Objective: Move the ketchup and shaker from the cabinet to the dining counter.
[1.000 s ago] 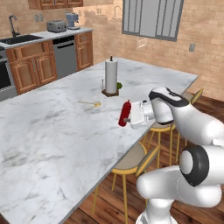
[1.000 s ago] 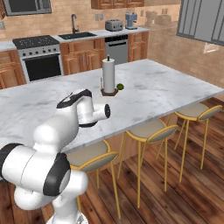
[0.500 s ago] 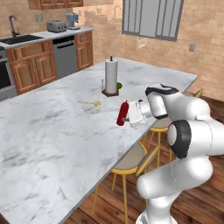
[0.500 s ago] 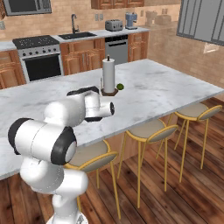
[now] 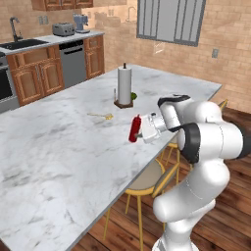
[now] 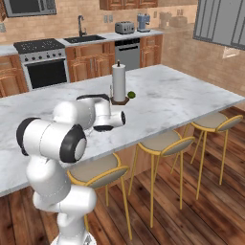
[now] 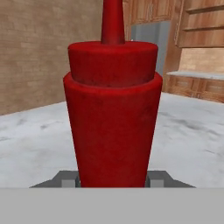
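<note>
Left base view: ketchup (image 5: 134, 128) in gripper (image 5: 140, 131) above dining counter (image 5: 59, 147).

Glossy white arm (image 5: 211, 132), rounded bulky segments. Dark bands at joints. Boxy white hand (image 5: 151, 128), small grey fingertips (image 7: 68, 180).

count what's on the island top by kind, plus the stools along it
ketchup: 1
paper towel roll: 1
small green thing by the roll: 1
yellowish item: 1
stools: 3
total: 7
</note>
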Available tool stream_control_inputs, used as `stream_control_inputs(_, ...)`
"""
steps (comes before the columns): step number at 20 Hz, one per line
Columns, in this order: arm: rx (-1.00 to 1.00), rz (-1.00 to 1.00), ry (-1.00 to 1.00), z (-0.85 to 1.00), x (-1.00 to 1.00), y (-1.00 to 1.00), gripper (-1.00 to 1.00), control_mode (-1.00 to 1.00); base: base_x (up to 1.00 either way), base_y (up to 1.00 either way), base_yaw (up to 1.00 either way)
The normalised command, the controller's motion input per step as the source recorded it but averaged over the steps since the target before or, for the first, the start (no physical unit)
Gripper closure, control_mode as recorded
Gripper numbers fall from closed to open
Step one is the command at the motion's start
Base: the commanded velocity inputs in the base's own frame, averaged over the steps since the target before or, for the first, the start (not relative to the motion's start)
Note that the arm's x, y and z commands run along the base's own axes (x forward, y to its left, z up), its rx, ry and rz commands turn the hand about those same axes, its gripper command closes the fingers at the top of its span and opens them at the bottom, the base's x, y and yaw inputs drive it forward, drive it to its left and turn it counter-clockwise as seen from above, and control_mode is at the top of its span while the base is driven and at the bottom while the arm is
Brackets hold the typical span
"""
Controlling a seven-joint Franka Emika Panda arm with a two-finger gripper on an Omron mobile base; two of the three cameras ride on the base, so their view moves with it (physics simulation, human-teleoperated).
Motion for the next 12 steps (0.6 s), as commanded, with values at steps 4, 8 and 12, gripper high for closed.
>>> stream_control_inputs(4, -0.08, -0.01, 0.00, -0.30, 0.19, 0.14, 1.00, -1.00, 0.00, 0.00, 0.00)
stream_control_inputs(8, -0.03, -0.02, 0.01, -0.29, 0.26, 0.19, 1.00, -1.00, 0.00, 0.00, 0.00)
stream_control_inputs(12, -0.01, -0.02, 0.02, -0.27, 0.26, 0.04, 1.00, -1.00, 0.00, 0.00, 0.00)
